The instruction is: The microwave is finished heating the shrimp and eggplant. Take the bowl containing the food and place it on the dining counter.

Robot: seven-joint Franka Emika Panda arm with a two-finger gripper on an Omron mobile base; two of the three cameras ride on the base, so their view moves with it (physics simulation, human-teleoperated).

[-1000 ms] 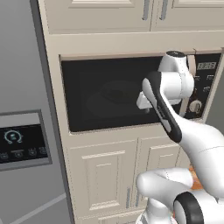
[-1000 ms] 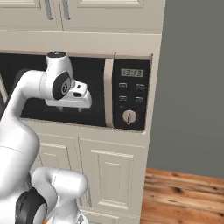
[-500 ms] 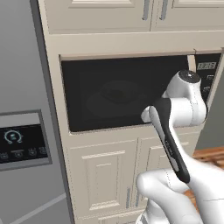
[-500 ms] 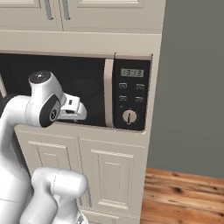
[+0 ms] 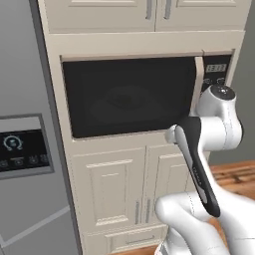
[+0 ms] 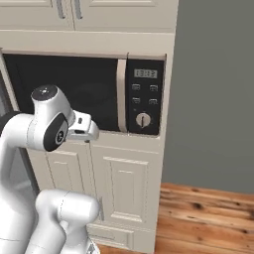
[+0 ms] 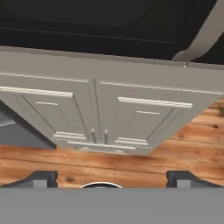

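Behind my claw point(image 7: 112, 177), built into the cream cabinet wall, sits the microwave point(image 5: 130, 95). It is a wide box, and its long axis runs horizontal, from the fridge point(image 5: 22, 149) side to the button panel point(image 6: 144, 96) side. Its dark glass door point(image 6: 64, 89) is shut and faces straight out toward me. The long beige handle point(image 6: 121, 95) stands upright, just beside the panel.

From my hand camera, the 2 dark fingertips point(image 7: 41, 178) stand far apart at the bottom corners, so my claw is spread wide and it pinches nothing. The lower edge of the microwave door lies at 12 o'clock from my claw, and the bottom end of the handle at about 1 o'clock, both apart from my fingers. Right ahead of the claw are the 2 cream cabinet doors point(image 7: 109, 113) under the microwave, and below them the wooden floor point(image 7: 183, 153).

On the right base camera my hand point(image 6: 83, 127) hangs in front of the lower edge of the door, at about 8 o'clock from the handle, not touching it. The inside of the microwave is dark, with only a faint round outline showing through the glass.

A small display point(image 6: 146, 73) is at the top of the panel; it shows pale digits, but they are too small for me to read. Under it are 4 small buttons and 1 round dial point(image 6: 143, 119). The fridge has a dark touch panel point(image 5: 22, 149) with small icons, unreadable.
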